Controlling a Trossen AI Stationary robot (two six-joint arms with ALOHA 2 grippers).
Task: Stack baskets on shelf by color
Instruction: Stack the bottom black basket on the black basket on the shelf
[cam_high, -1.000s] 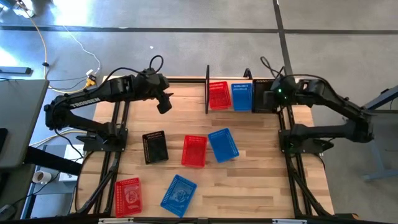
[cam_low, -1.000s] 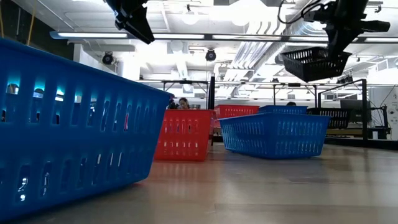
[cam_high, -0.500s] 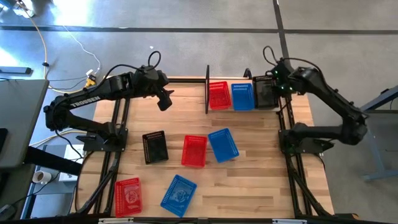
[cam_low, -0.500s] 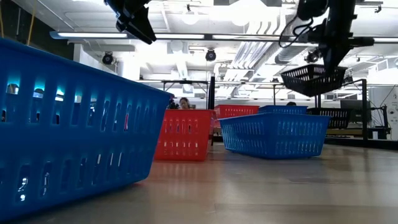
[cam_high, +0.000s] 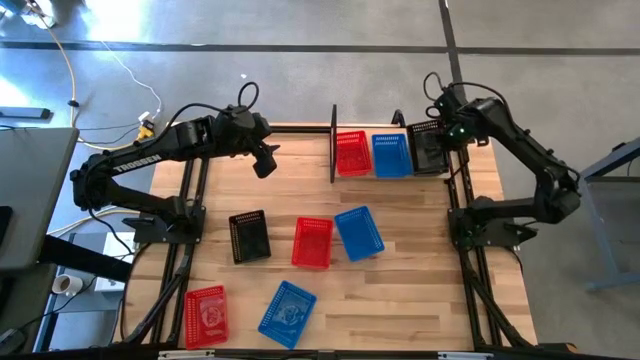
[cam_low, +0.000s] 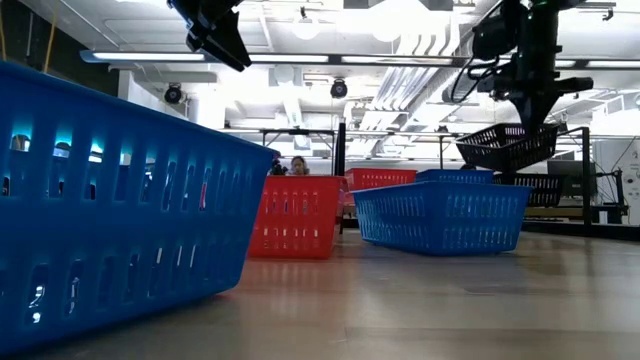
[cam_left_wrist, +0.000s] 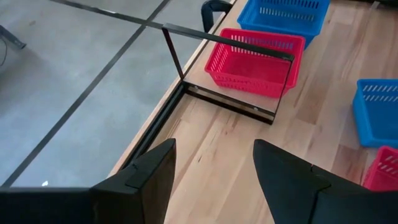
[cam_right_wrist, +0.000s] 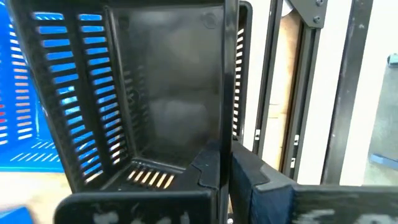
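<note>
right gripper (cam_right_wrist: 225, 163) clamps black basket (cam_right_wrist: 155, 93), tilted above shelf (cam_high: 334, 143) | left gripper (cam_left_wrist: 211, 163) wide, seemingly idle

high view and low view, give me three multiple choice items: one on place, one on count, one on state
1. Where is the black basket that the right end effector holds?
A. above the shelf's right end
B. on the table's near edge
C. inside a red basket

2. How many blue baskets lie on the table, off the shelf?
A. none
B. two
C. four

3. The left end effector is:
A. open, empty
B. shut on a red basket
C. resting on the table

A: it hangs there, tilted. B: two lie on the wood. A: fingers apart, nothing between.
</note>
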